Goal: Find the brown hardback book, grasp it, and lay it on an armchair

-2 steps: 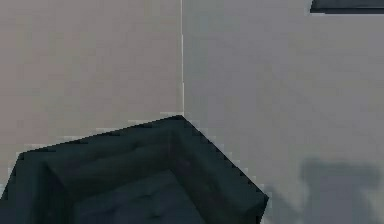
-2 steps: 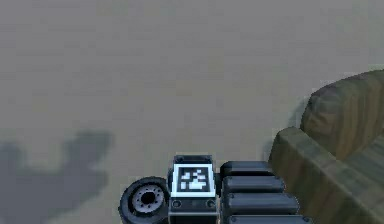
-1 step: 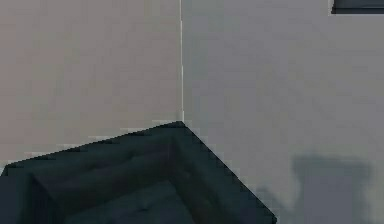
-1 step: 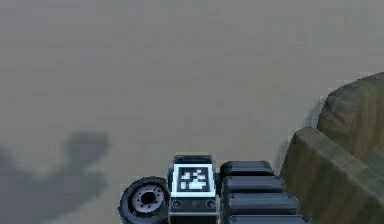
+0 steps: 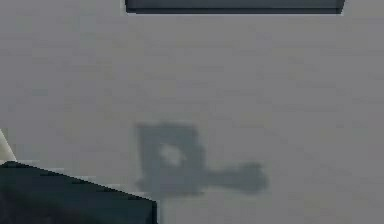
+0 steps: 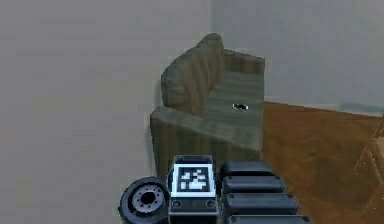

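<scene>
Two views, forward first: grey wall [image 5: 300, 100] close ahead, dark block [image 5: 60, 198] at lower left; driving on could bump either. Arm side view: olive striped couch [image 6: 205, 90], small dark thing [image 6: 240, 106] on its seat, too small to name; where the brown hardback book lies I cannot tell; arm and wrist at the bottom edge, grip and load cannot be told; risk: taking that speck for the book.

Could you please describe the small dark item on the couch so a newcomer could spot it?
Start at the olive-green striped couch in the room's corner. On its seat cushion lies a small flat dark object, the one dark spot against green upholstery.
</scene>
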